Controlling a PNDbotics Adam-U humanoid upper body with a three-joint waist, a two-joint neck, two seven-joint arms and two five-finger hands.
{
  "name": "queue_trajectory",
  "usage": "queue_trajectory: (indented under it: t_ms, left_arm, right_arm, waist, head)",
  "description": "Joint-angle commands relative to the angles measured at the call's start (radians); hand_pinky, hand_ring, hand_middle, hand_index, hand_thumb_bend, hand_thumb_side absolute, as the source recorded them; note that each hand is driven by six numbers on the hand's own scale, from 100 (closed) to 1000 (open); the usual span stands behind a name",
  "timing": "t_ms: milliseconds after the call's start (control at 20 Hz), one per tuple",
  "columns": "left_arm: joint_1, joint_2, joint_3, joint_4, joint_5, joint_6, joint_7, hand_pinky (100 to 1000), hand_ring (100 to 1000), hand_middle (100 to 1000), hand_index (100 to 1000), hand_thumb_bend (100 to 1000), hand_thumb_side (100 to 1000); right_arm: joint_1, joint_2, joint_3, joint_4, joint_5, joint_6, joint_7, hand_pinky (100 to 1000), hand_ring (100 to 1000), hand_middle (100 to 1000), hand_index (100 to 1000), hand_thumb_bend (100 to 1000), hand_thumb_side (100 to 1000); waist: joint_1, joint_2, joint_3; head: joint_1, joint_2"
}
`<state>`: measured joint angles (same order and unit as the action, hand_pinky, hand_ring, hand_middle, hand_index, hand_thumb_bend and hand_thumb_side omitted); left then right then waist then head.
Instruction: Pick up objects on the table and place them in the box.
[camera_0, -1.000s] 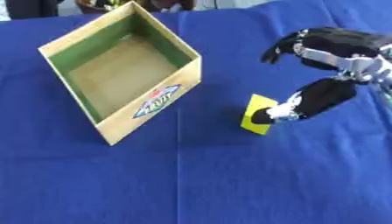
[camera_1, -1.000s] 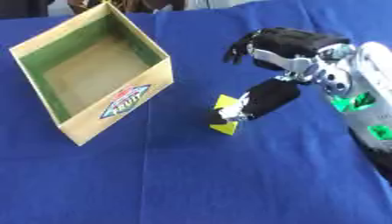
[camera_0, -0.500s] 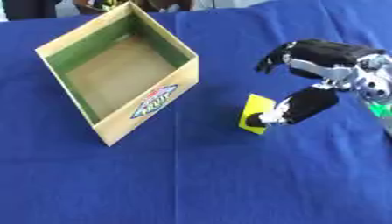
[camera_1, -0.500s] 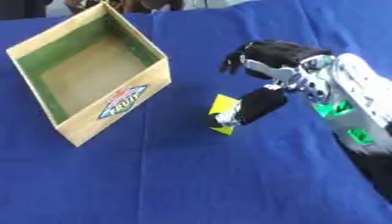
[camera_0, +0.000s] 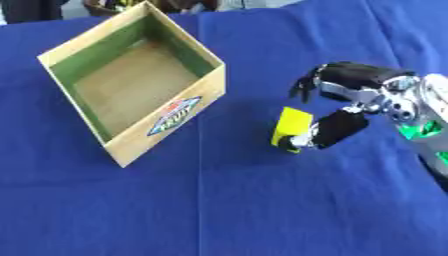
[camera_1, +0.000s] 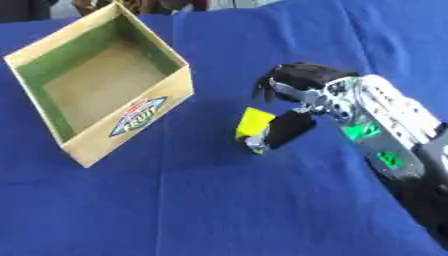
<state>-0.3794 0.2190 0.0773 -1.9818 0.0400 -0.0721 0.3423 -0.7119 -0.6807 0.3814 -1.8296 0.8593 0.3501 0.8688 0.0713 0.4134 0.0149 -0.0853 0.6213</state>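
Note:
A small yellow block (camera_0: 291, 127) stands tilted on the blue cloth, right of the open cardboard box (camera_0: 206, 91). My right hand (camera_0: 354, 80) reaches in from the right and hovers over the block. Its black thumb (camera_0: 331, 131) lies against the block's right side. Its fingers (camera_0: 304, 89) curve down just above the block's top, with a strip of cloth showing between them and the block. The block rests on the cloth. The box is empty inside, with green inner walls and a coloured label on its front. My left hand shows in neither view.
The blue cloth (camera_0: 219, 200) covers the whole table. The box sits askew at the upper left, one corner pointing toward the block. My right forearm (camera_1: 394, 135), silver with green lights, fills the right edge. A basket and other things stand beyond the far edge.
My right hand has moved left and lower, closing in over the yellow block. The block and the box have stayed in place.

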Motion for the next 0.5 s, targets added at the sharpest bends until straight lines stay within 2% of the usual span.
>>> queue_trajectory:
  t_ms: [50,100,150,350,500]
  left_arm:
    - [-0.009,0.011,0.0,-0.018,0.002,0.001,-0.002,712,728,721,877,100,950]
    - [-0.009,0.012,0.0,-0.018,0.002,0.001,-0.002,712,728,721,877,100,950]
    - [-0.009,0.012,0.0,-0.018,0.002,0.001,-0.002,712,728,721,877,100,950]
    - [-0.01,0.01,-0.001,-0.018,0.002,0.001,-0.004,712,729,722,876,100,950]
    - [-0.009,0.01,-0.001,-0.018,0.002,0.001,-0.004,712,729,722,875,100,950]
  right_arm:
    - [-0.007,-0.008,-0.001,-0.001,0.009,0.021,0.029,760,825,620,819,517,642]
    - [-0.006,-0.009,0.0,-0.002,0.009,0.021,0.029,760,825,620,819,517,642]
    - [-0.005,-0.009,0.001,-0.004,0.009,0.02,0.028,745,780,583,795,508,639]
    - [-0.005,-0.01,0.005,-0.015,0.022,0.021,0.016,719,727,553,772,457,629]
    - [-0.003,-0.008,0.008,-0.01,0.025,0.026,0.009,711,703,546,763,455,620]
  waist:
    - [-0.003,-0.02,0.001]
    - [-0.003,-0.019,0.001]
    - [-0.002,-0.019,0.001]
    - [-0.002,-0.018,-0.001]
    - [-0.001,-0.018,-0.001]
  head:
    - [-0.004,-0.009]
    - [-0.004,-0.009]
    - [-0.004,-0.009]
    - [-0.005,-0.011]
    - [-0.006,-0.012]
